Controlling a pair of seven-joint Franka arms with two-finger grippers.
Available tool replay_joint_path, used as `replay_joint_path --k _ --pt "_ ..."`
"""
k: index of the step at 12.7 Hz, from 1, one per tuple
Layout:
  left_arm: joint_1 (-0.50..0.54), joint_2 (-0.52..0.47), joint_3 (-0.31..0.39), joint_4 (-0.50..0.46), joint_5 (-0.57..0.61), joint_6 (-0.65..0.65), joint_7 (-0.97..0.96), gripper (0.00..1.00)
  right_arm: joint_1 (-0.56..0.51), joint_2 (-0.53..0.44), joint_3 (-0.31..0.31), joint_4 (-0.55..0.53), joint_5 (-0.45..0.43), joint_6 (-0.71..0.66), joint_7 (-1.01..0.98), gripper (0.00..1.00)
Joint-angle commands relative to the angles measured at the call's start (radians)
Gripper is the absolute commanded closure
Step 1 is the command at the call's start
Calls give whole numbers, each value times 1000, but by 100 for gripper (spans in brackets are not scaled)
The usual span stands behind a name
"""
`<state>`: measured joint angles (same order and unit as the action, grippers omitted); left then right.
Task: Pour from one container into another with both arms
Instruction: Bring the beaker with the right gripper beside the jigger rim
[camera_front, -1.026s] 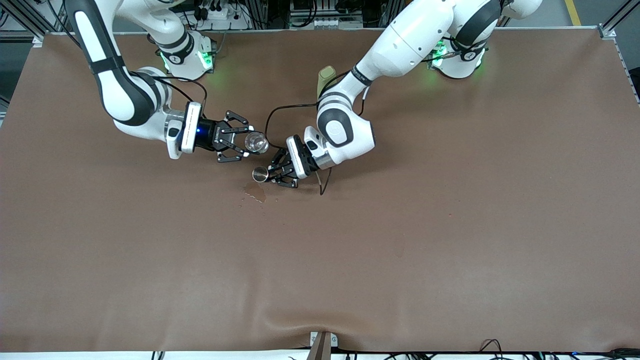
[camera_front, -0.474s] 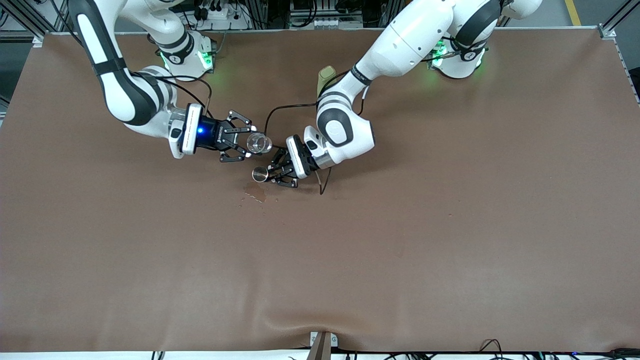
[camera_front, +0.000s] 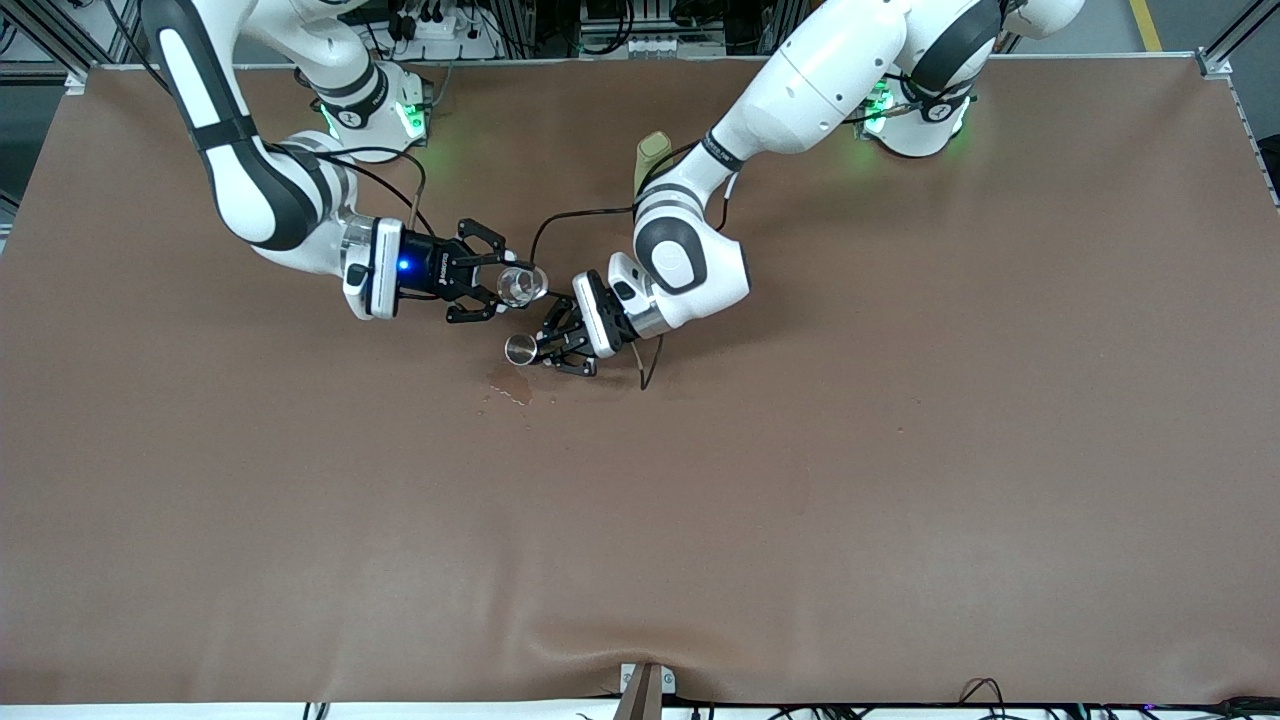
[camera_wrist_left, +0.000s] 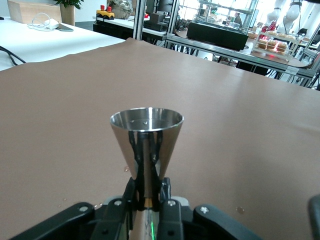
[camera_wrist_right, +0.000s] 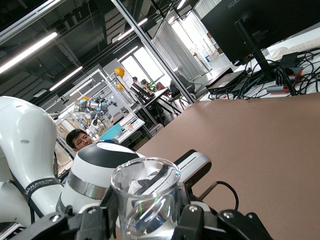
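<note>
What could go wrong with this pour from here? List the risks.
1. The right gripper holds the glass cup beside the jigger, not over its narrow rim, so liquid may well miss.
2. A wet patch already marks the table under the jigger; more spill seems likely.
3. The left gripper pinches only the jigger's waist; a bump from the cup could twist it.
</note>
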<state>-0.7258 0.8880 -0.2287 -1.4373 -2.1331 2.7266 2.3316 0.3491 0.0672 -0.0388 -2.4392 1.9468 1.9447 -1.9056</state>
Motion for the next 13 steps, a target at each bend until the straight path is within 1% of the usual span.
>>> replay_joint_path --k 1,6,9,13 --pt "-1 0 5 18 -27 15 41 100 19 -12 -10 -3 29 5 45 84" --pt "8 0 5 18 -31 -7 106 100 16 -13 -9 -1 29 3 150 85" --pt "8 3 5 18 -37 -28 169 100 14 -12 -10 0 29 3 163 85" --pt "32 2 3 17 -39 -82 244 100 10 -12 -10 0 29 3 221 86"
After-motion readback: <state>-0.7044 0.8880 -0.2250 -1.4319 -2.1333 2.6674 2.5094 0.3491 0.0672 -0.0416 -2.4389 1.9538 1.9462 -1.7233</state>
